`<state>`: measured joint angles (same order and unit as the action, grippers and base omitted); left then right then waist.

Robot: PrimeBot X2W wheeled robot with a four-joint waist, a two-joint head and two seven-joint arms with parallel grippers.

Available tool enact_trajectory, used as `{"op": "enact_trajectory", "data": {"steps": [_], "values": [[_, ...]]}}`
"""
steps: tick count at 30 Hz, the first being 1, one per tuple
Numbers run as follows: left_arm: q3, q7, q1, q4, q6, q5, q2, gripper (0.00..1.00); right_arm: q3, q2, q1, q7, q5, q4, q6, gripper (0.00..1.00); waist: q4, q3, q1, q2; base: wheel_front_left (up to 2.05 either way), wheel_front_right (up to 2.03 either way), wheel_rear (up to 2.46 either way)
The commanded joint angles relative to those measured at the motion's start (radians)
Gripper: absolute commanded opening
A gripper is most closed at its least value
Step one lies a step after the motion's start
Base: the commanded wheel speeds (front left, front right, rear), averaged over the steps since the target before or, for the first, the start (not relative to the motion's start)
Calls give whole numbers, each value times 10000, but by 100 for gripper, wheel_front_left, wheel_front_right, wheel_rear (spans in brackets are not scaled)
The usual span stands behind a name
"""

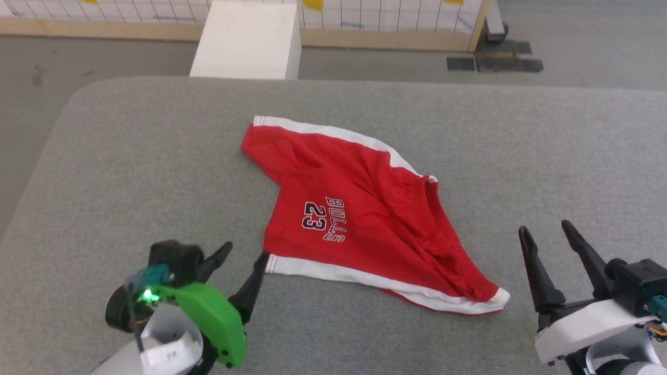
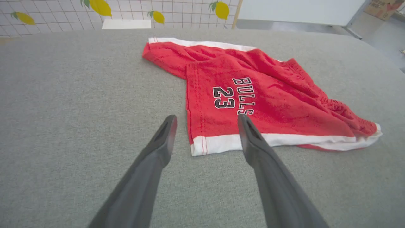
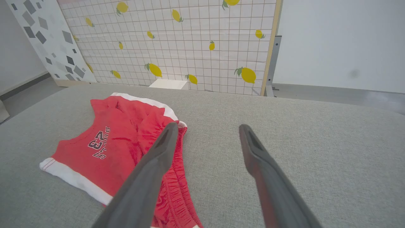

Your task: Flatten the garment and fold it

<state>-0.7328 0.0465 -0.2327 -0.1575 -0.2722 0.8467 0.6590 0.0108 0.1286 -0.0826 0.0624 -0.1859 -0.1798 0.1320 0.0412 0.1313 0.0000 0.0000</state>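
A grey fabric-covered table point(image 1: 130, 156) is spreading under even light. Beyond the table's far edge a white block point(image 1: 250, 39) is standing on grey floor point(image 1: 104, 57), with a wood-framed, lemon-printed grid panel point(image 3: 196, 47) rising farther back. Past the table's far right corner dark mats point(image 1: 495, 63) are lying, and a plain white wall point(image 3: 341, 41) is closing the view.

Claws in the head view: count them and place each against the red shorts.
2. The left claw, open, is at lower left, by the near white hem corner of the shorts. The right claw, open, is at lower right, clear of their bunched end.
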Motion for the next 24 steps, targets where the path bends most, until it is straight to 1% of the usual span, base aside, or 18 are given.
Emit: {"op": "enact_trajectory", "data": {"steps": [1,6,9,12,14,16,19,24], "values": [[-45,425,-375,-141,107,149,134,100,-13,51,69,10,-20,-136,-13,100,-74,497,0,0,0,0,0],[-282,2193,-1118,-475,297,676,398,100,14,131,153,18,9,-393,-13,100,-207,1135,0,0,0,0,0],[-311,3124,-1442,-458,168,1040,498,100,21,145,199,-12,32,-460,-13,100,-292,1423,0,0,0,0,0],[-506,4114,-1713,-373,58,1182,764,100,-17,134,255,-51,60,-490,-13,100,-388,1651,0,0,0,0,0],[-566,4509,-1839,-324,-34,1219,871,100,-28,119,285,-79,72,-480,-13,100,-434,1745,0,0,0,0,0],[-529,4632,-1938,-279,-146,1219,895,100,-34,105,316,-106,83,-473,-13,100,-475,1833,0,0,0,0,0],[-520,4704,-2012,-169,-186,1202,926,100,-39,86,360,-141,98,-447,-13,100,-519,1934,0,0,0,0,0],[-549,4766,-2167,248,-110,1155,934,100,-80,52,450,-205,153,-411,-13,100,-613,2224,0,0,0,0,0]]}}
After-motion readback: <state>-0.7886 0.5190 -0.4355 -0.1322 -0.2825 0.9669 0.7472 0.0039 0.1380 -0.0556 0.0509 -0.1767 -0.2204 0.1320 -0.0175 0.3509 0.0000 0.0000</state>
